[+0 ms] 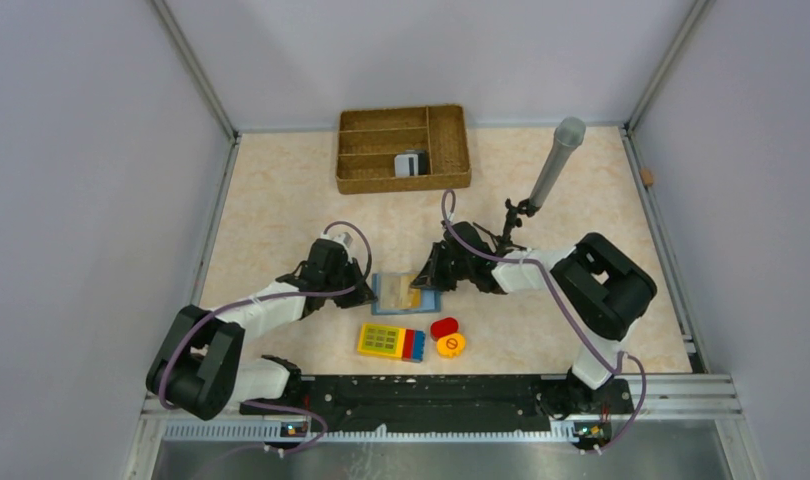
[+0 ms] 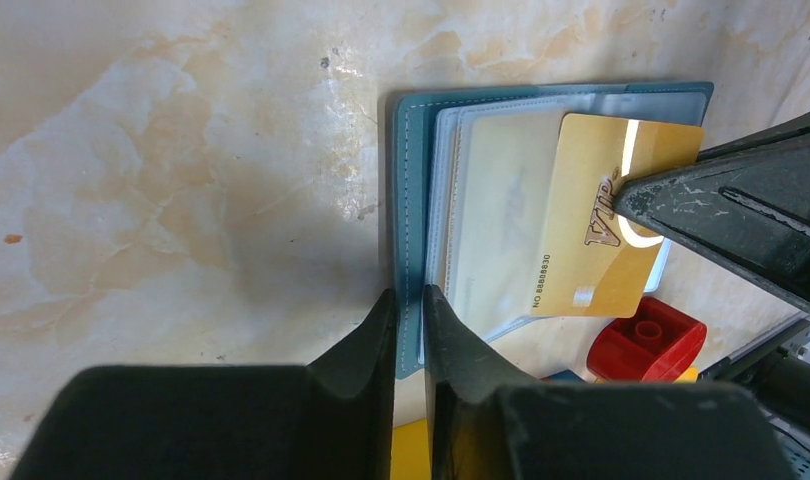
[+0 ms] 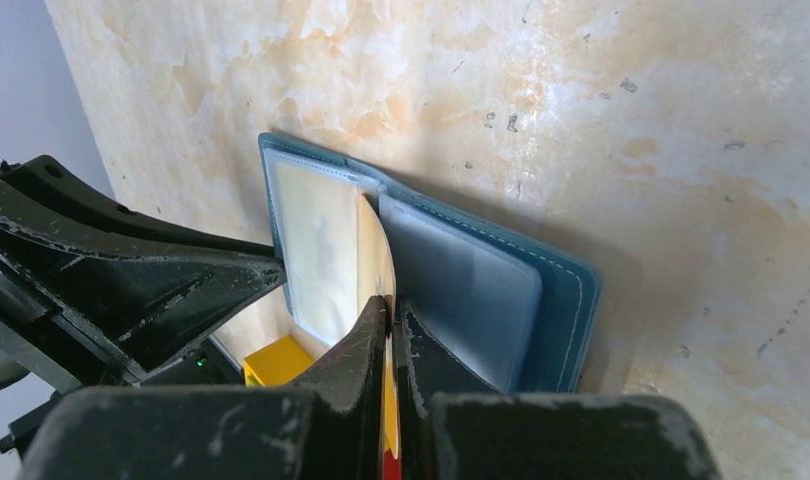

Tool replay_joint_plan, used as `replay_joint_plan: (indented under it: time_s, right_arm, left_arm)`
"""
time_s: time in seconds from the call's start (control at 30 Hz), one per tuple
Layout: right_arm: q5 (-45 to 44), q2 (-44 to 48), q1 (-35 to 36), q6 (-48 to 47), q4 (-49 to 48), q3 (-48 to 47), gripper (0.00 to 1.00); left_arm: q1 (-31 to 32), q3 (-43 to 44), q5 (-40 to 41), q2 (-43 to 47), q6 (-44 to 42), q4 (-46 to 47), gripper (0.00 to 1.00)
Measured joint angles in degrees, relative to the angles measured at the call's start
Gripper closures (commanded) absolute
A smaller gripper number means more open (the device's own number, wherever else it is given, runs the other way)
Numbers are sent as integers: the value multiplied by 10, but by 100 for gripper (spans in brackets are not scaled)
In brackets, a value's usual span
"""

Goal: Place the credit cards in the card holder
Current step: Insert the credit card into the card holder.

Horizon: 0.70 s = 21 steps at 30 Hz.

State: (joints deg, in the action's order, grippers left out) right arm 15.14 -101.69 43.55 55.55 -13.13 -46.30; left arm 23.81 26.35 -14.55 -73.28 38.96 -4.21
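The teal-blue card holder (image 1: 386,296) lies open on the table between both arms, clear pockets up (image 2: 413,180). My left gripper (image 2: 409,298) is shut on the stitched left edge of its cover; from above it sits at the holder's left side (image 1: 368,290). My right gripper (image 3: 391,315) is shut on a gold credit card (image 2: 601,220) marked VIP. The card stands tilted over the holder's inner pockets (image 3: 376,250), its far edge at a pocket sleeve. One right finger (image 2: 741,215) covers the card's near end. Another card, a pale one, shows in the holder's left pocket.
A brown wicker divided tray (image 1: 403,120) stands at the back with a small black-and-white item (image 1: 411,163) inside. A yellow keypad block (image 1: 391,342), a red piece (image 1: 444,327) and a yellow disc (image 1: 450,345) lie just in front of the holder. A grey cylinder on a stand (image 1: 556,160) rises behind the right arm.
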Motion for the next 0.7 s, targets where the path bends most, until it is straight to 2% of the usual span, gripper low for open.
replay_joint_plan:
  time_s: [0.7]
  right_arm:
    - [-4, 1, 2, 0, 18, -4, 100]
  left_arm:
    - [-2, 0, -8, -5, -4, 7, 89]
